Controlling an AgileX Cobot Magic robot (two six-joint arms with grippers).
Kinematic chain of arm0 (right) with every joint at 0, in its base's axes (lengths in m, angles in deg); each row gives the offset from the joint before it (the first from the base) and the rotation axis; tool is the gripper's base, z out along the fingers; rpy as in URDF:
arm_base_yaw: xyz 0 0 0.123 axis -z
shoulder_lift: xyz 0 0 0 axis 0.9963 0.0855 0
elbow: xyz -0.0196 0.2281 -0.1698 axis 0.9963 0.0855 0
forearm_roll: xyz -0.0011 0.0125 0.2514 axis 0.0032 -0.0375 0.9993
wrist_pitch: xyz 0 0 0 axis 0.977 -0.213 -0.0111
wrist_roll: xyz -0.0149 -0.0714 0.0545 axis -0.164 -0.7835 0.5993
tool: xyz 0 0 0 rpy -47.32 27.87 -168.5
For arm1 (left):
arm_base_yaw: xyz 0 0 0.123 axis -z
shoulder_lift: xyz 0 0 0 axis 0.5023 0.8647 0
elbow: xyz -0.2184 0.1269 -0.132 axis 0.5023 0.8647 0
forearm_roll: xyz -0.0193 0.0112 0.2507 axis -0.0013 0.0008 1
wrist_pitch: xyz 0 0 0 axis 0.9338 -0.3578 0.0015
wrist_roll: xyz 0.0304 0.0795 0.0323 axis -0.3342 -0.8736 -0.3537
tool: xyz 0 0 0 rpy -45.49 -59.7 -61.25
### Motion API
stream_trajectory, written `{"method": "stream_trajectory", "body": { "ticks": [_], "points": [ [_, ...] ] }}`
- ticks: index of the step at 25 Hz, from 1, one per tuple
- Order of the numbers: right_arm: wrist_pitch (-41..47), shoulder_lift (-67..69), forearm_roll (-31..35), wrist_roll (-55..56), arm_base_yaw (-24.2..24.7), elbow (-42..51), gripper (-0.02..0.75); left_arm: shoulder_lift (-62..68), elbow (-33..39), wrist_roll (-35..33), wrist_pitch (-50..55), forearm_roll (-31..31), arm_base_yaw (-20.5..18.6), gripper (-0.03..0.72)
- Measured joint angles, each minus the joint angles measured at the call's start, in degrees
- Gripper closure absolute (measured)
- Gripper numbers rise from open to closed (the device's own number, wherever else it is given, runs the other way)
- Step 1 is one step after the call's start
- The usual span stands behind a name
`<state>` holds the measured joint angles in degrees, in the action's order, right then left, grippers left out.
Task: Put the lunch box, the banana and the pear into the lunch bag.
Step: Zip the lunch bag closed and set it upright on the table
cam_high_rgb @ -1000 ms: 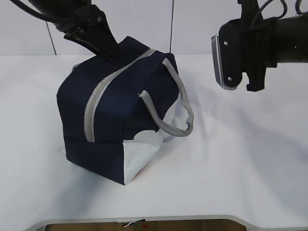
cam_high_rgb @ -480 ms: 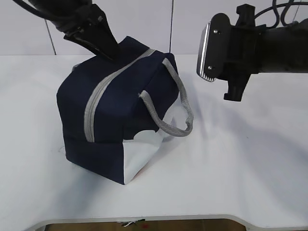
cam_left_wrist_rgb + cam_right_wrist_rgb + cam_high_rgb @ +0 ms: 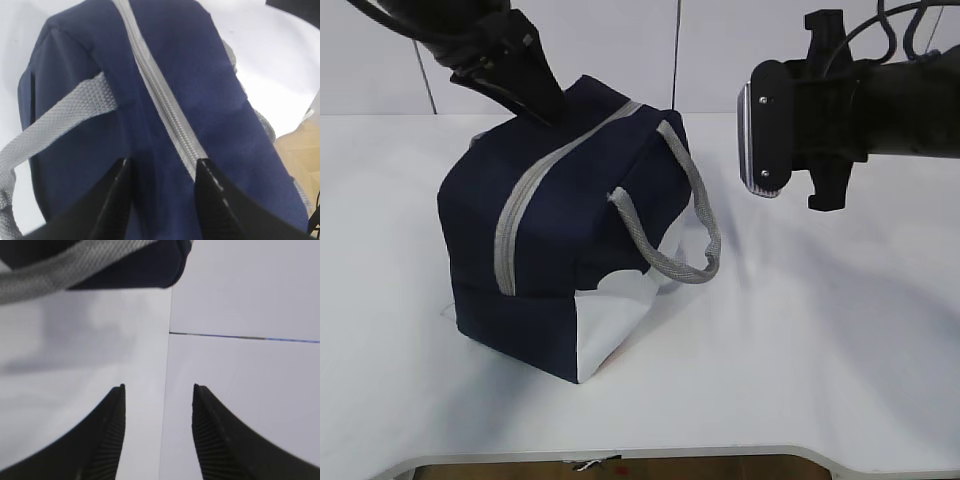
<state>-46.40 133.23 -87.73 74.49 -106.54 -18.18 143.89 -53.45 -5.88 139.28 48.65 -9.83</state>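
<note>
The navy lunch bag stands on the white table with its grey zipper closed along the top. It fills the left wrist view. My left gripper is at the bag's far top end. Its jaws are apart and rest against the navy fabric at the zipper. My right gripper hangs in the air to the right of the bag, open and empty, facing the back wall. The lunch box, the banana and the pear are out of view.
A grey webbing handle loops out from the bag's right side, and the other handle shows in the left wrist view. The bag's corner and a handle show at the top of the right wrist view. The table's front edge is near.
My right gripper has moved down slightly and turned at the wrist. The left gripper and the bag have not moved.
</note>
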Motion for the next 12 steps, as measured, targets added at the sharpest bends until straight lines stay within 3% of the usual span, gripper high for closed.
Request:
{"method": "stream_trajectory", "body": {
  "ticks": [5, 12],
  "points": [
    [0.94, 0.00, 0.10, 0.57, 0.00, 0.12, 0.371, 0.00, 0.00, 0.77, 0.35, 2.02, 0.00, 0.371],
    [-2.11, 0.00, 0.10, -8.21, 0.00, 0.12, 0.371, 0.00, 0.00, 1.08, 0.47, 3.19, 0.00, 0.371]
  ]
}}
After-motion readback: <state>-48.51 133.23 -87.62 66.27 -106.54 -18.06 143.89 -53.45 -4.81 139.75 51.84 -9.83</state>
